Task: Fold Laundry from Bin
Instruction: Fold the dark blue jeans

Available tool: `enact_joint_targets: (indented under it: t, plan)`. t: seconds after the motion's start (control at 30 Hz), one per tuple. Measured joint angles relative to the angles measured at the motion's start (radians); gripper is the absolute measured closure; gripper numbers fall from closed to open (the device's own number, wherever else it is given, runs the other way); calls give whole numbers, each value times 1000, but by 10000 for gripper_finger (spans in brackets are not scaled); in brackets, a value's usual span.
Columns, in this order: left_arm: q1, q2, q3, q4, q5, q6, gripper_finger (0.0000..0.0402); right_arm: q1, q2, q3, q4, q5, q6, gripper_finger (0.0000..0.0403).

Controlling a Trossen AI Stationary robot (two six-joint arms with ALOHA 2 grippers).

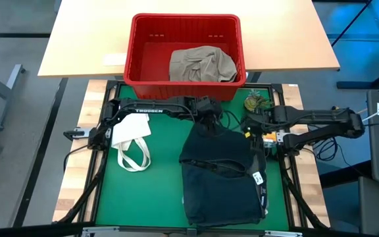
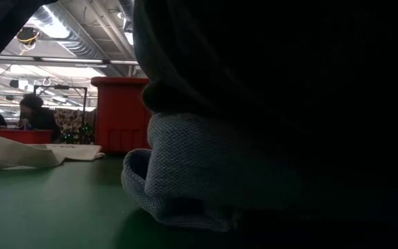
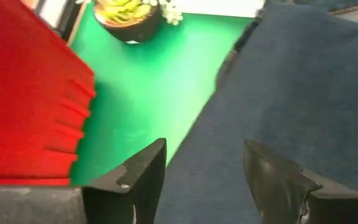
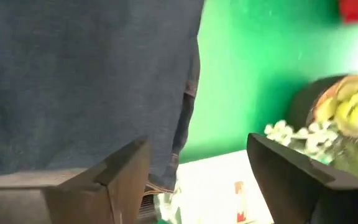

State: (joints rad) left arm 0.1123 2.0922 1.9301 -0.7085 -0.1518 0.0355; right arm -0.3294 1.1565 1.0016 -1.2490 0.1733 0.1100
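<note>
Dark garment point(image 2: 282, 104), perhaps blocking low view

green table mat point(image 1: 150, 197), dark folded garment point(image 1: 222, 178), white tote bag point(image 1: 131, 141), small plant pot point(image 1: 254, 101), red bin point(image 1: 184, 56) at its far edge

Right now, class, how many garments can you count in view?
2: a khaki garment inside the red bin, and a dark garment on the green mat. More may be hidden underneath.
</note>
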Motion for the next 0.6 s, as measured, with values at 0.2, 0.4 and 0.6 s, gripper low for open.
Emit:
enact_joint_targets:
  t: [0.2,0.4,0.6]
  plan:
    - [-8,0,0,-22,41,-3,195,-166,67,-4,-8,-192,-17,147]
    - [-23,1,-1,-90,42,0,195,-248,169,-33,2,-219,-69,150]
    - [-24,1,-1,-120,45,1,195,-296,274,-36,2,-219,-96,150]
